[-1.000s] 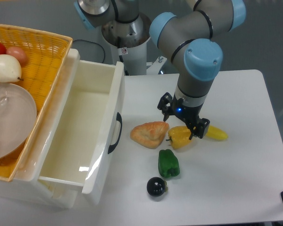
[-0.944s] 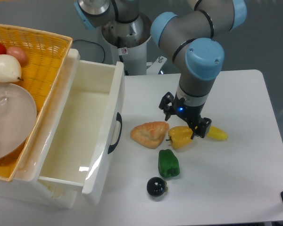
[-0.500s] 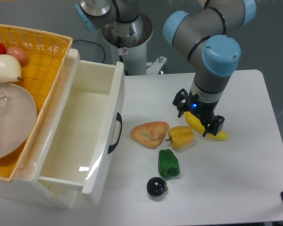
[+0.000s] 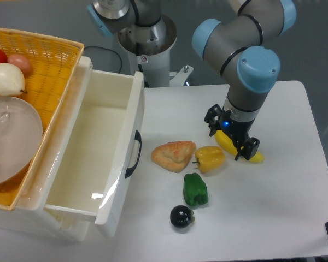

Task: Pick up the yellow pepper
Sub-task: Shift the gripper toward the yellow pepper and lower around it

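Right now the gripper [image 4: 233,137] hangs high over the table [image 4: 295,191], its two dark fingers spread apart and straddling the elongated yellow banana-like item [image 4: 236,147], with nothing pinched between them. Just to its left lies the yellow pepper [image 4: 210,158], free on the tabletop, its green stem pointing toward the pastry [image 4: 173,155] beside it. Below sit a green pepper [image 4: 195,189] and a small dark round fruit [image 4: 181,216].
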